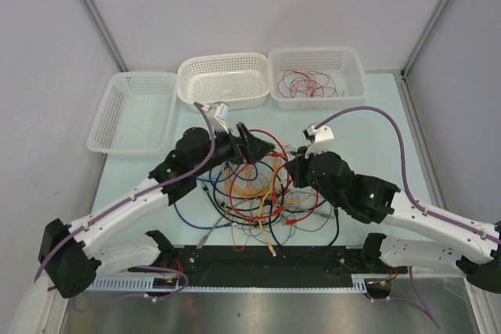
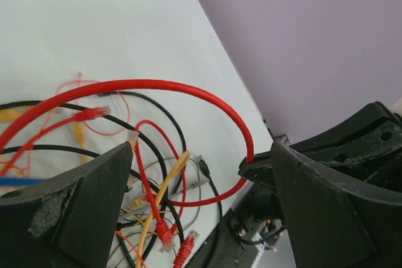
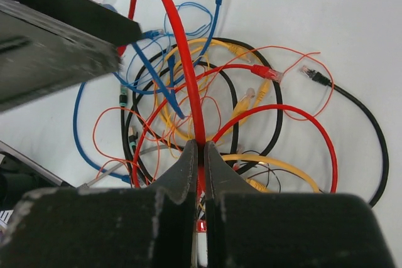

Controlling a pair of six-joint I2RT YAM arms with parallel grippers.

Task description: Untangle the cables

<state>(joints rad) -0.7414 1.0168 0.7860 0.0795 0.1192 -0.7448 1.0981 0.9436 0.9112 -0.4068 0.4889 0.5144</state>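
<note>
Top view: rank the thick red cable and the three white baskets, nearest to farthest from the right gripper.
1. red cable: pinched in the shut jaws of the right gripper, at the table's centre.
2. right basket and middle basket: both along the far edge, too close to call.
3. left basket: far-left corner, clearly farthest.

The cables (image 1: 258,193) lie in one tangled heap on the table (image 1: 368,134): red, yellow, orange, blue, black and grey loops crossing each other, with small plugs at the ends. One thick red cable (image 3: 179,42) rises from the heap in a high arch.
</note>
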